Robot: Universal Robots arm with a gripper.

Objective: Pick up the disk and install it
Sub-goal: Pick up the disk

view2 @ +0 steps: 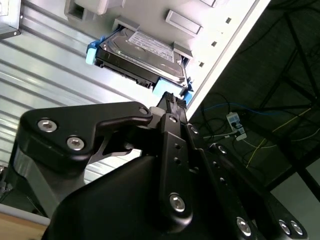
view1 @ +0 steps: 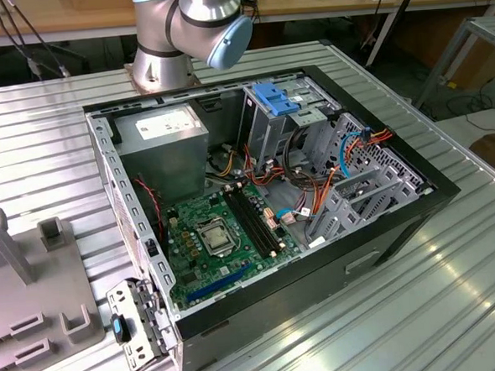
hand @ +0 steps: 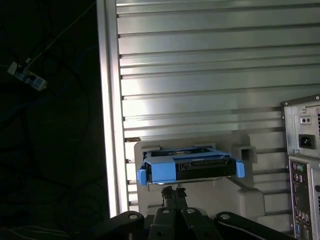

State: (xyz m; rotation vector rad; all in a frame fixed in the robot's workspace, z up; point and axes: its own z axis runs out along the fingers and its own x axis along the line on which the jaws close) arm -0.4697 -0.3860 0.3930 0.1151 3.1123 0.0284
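One open computer case (view1: 401,226) lies on its side on the ribbed metal table (view1: 457,307) in the exterior view, and you look straight down into it. A green motherboard (view1: 225,237) covers its floor and a grey power supply box (view1: 165,140) fills a far corner. A blue bracket (view1: 274,98) sits on top of the grey drive cage (view1: 270,142). The arm (view1: 191,21) rises from its base at the far side of the case. At the exterior view's left a grey moulded holder (view1: 35,291) rests on the table, apart from the case.

In the second wrist view the disk (view2: 142,55) stands upright in the holder (view2: 150,15) with its labelled face showing, and the bright blue carrier rail (view2: 92,52) frames its edges. The end effector (view2: 169,100) is clenched, its two black fingers pressed together with nothing between them. The tips point at the near blue edge of the disk; I cannot tell whether they touch it.

In the first wrist view the disk (hand: 192,167) shows end-on, seated in the holder (hand: 245,200) close to the table's edge (hand: 112,125). Its connector end sits between the blue corners. The end effector (hand: 173,189) lines up with the middle of that end, tips together. The rear panel of the computer case (hand: 302,160) stands on the table near the holder, and a dark floor with loose cables (hand: 25,75) lies beyond the table's edge.
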